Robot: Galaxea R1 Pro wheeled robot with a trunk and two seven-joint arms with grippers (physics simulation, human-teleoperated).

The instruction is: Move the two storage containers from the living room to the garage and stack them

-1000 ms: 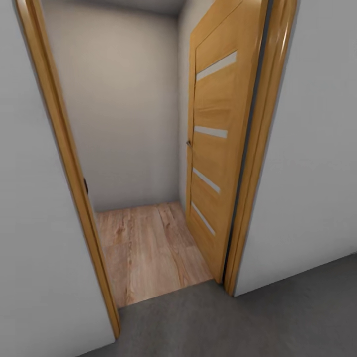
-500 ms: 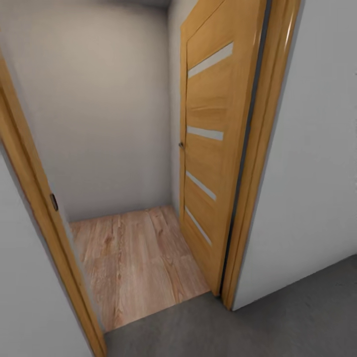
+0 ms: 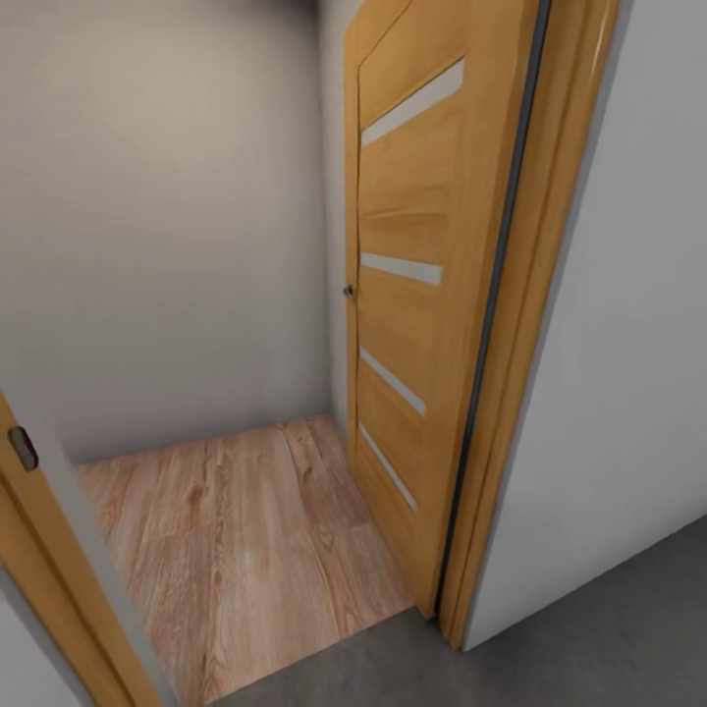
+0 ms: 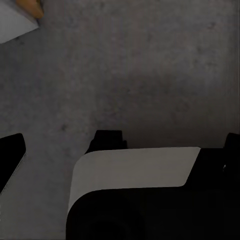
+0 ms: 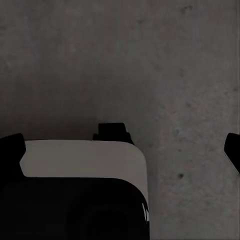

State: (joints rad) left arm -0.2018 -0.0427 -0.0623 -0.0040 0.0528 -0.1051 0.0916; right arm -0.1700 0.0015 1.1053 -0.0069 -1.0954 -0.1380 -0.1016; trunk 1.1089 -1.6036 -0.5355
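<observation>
While the head view looks through a doorway, both wrist views face straight down at the dark grey floor (image 5: 190,65). Head view: an open door (image 3: 407,295) of orange wood with four pale slanted stripes is swung inward against the right side of the opening, with a small dark knob (image 3: 348,292) on its inner edge. Right of the door runs the door frame (image 3: 530,324), then a plain grey-white wall (image 3: 628,373). Beyond the threshold lies a light wood-plank floor (image 3: 236,550), ending at a bare grey back wall (image 3: 167,226). The frame's other post (image 3: 49,579) cuts across the lower corner far from the door, with a dark latch plate (image 3: 22,448) on it. A strip of the same dark grey floor shows on the near side of the threshold, below the door.

Left wrist view adds what the head view lacks: the left hand (image 4: 60,145), seen as black finger parts over mottled concrete, above a white and black arm casing (image 4: 135,185). A white wall corner (image 4: 15,20) with a bit of orange trim sits at the far edge of that picture. Right wrist view: right hand (image 5: 170,140), black finger parts over the same concrete, plus its own casing (image 5: 75,185).

Both hands have nothing between the fingers; fingers look spread, but how far I cannot tell.

No red-orange bin appears in these pictures.
</observation>
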